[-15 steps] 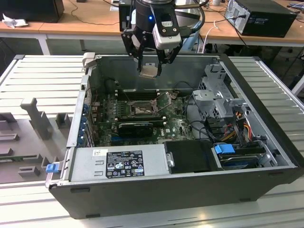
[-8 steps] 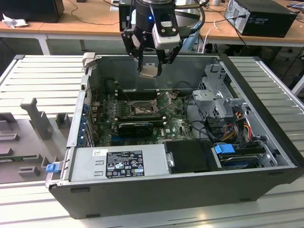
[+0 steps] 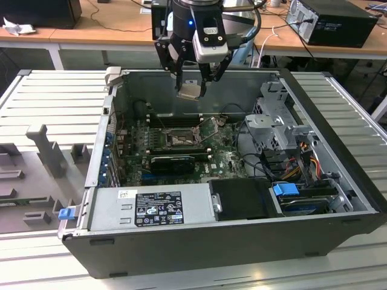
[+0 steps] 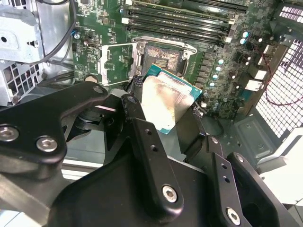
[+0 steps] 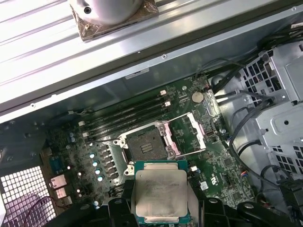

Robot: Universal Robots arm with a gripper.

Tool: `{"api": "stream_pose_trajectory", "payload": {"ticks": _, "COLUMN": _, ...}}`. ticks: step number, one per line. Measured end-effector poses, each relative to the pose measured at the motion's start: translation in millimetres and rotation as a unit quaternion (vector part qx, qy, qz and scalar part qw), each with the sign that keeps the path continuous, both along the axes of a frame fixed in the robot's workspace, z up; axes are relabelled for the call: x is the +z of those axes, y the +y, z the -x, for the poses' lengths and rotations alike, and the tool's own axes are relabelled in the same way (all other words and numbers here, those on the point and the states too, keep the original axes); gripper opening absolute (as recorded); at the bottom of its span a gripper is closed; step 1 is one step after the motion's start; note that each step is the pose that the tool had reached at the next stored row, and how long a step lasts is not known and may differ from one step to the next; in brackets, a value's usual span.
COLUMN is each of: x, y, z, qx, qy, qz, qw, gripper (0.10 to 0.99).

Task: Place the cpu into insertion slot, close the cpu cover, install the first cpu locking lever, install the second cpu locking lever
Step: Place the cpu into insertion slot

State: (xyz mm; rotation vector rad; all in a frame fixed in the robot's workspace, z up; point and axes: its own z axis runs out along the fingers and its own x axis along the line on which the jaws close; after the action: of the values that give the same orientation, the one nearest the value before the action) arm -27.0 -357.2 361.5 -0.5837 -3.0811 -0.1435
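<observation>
My gripper (image 3: pixel 192 81) is shut on the cpu (image 3: pixel 188 89), a flat square chip with a silvery top. It hangs above the open computer case, over the back edge of the green motherboard (image 3: pixel 224 160). In both wrist views the cpu (image 4: pixel 168 101) (image 5: pixel 160 196) sits between the black fingers (image 4: pixel 137 127), apart from the board below. The insertion slot (image 3: pixel 180 139) (image 4: pixel 163 56) (image 5: pixel 144 144) is a bare black socket. The cpu cover (image 5: pixel 199 132) is a grey metal frame, swung open to one side of the slot.
Long black memory slots (image 5: pixel 128 116) run beside the socket. A black card (image 3: pixel 172 162) lies in front of it. A metal drive cage (image 3: pixel 281 124) with cables stands at the exterior view's right, and a power supply (image 3: pixel 151 205) is at the front. The case walls (image 3: pixel 199 238) surround the board.
</observation>
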Motion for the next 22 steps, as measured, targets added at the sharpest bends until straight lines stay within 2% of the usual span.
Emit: {"api": "stream_pose_trajectory", "payload": {"ticks": 22, "x": -0.1, "y": 0.0, "z": 0.0, "qx": -0.025, "qy": 0.0, "qz": 0.0, "qw": 0.9997, "gripper": 0.529}}
